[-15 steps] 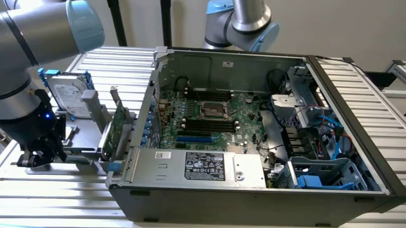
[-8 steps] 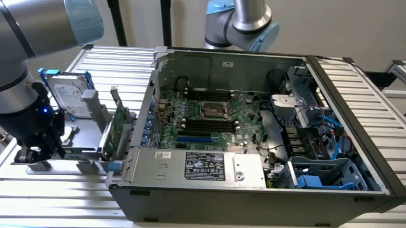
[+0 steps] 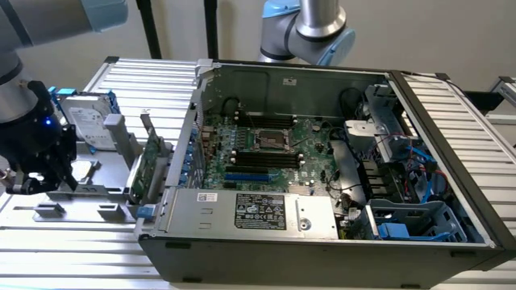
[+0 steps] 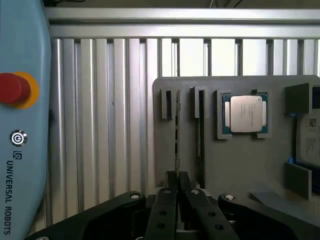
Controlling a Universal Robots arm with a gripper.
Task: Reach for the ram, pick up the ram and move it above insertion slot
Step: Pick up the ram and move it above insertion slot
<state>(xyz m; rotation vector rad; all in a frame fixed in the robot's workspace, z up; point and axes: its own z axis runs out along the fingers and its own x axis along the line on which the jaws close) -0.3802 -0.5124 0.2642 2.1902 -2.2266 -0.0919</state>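
Fingers [image 4: 167,200] of the gripper [image 4: 176,175] were drawn narrow in the wrist view, pinching the near end of the ram [image 4: 176,140]. The ram was held on edge, lifted out of its grey holder [image 4: 170,102] on the fixture plate [image 4: 235,165], and showed as little more than a thin dark line with a few glints; its chips and green face could not be made out from that angle. A second stick [image 4: 200,145] stood parallel just beside it, equally edge-on, and a processor [image 4: 245,114] lay flat in a square frame further along the plate. The plate rested on the ribbed aluminium worktop [image 4: 100,130]. A pale blue housing [image 4: 22,150] lettered UNIVERSAL ROBOTS, with a red button [image 4: 12,89], was cut off by the picture edge. In the exterior view the gripper [image 3: 48,181] hung low over the plate at that view's left, outside the open computer case [image 3: 322,241], and the ram showed there as a grey strip beside the fingers. The hard drive [image 3: 84,121] with blue rails and the wider green card [image 3: 149,160] stood near it. The insertion slot [image 3: 262,160] lay among parallel black sockets on the motherboard [image 3: 315,136], well apart from the gripper; which socket of the group was meant could not be told.
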